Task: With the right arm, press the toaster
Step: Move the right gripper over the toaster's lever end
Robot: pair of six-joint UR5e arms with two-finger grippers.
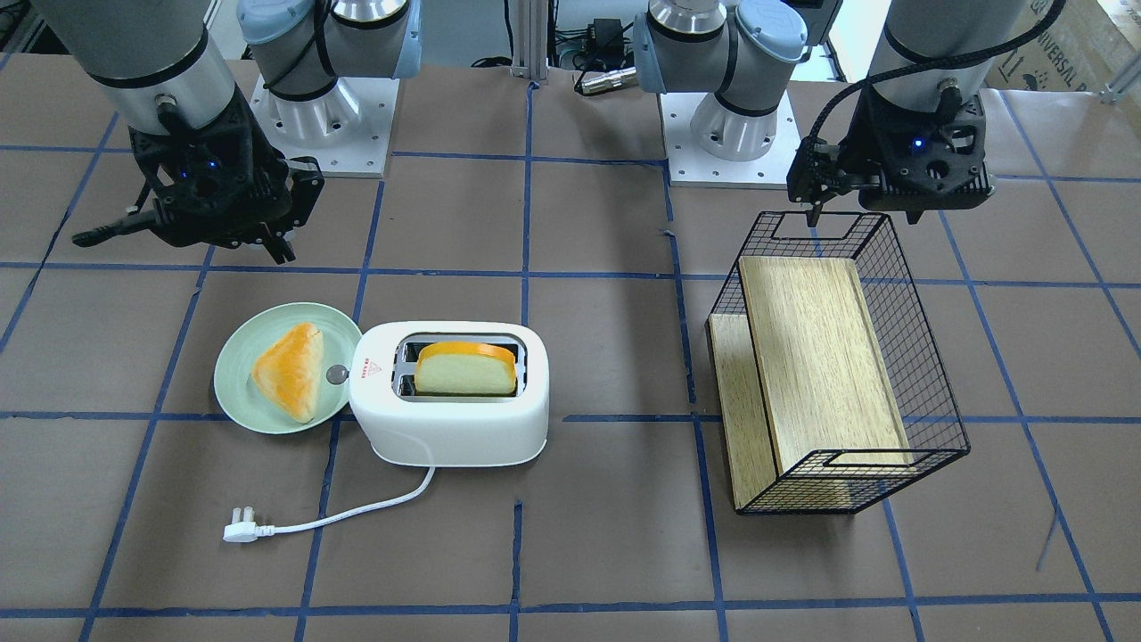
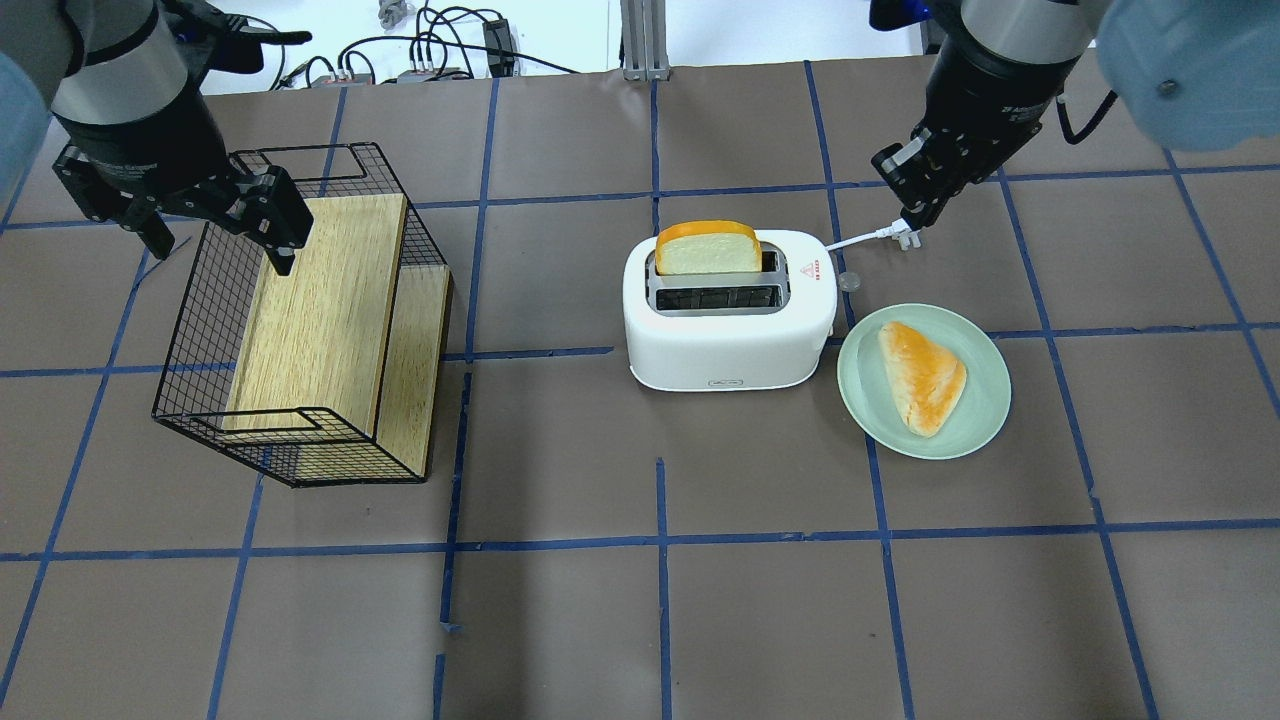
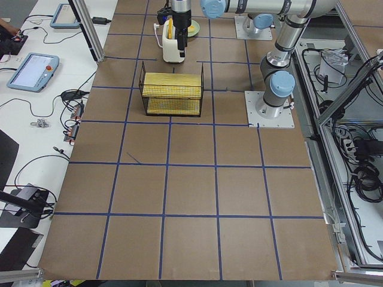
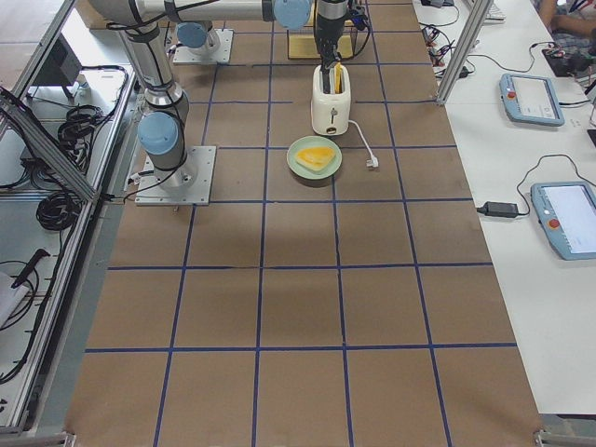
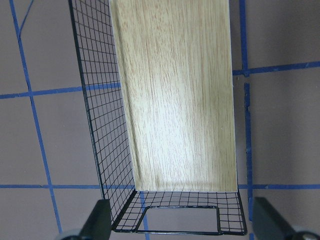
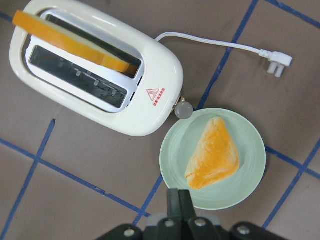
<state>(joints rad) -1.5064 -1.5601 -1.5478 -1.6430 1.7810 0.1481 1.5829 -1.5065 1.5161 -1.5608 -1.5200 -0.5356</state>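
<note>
The white two-slot toaster (image 1: 450, 419) stands mid-table, also in the overhead view (image 2: 725, 340) and the right wrist view (image 6: 100, 85). A bread slice (image 1: 465, 367) sticks up from one slot. Its grey knob (image 1: 337, 375) faces a green plate (image 1: 233, 397). My right gripper (image 1: 283, 251) hangs high above the plate area, off the toaster's knob end, touching nothing; its fingers look shut in the right wrist view (image 6: 179, 200). My left gripper (image 2: 215, 245) is open and empty over the black wire basket (image 2: 200, 330).
The plate holds a triangular pastry (image 2: 922, 375). The toaster's white cord ends in a plug (image 1: 241, 532) lying on the table. The basket (image 1: 927, 357) holds a wooden board (image 1: 820, 357). Brown table with blue tape lines.
</note>
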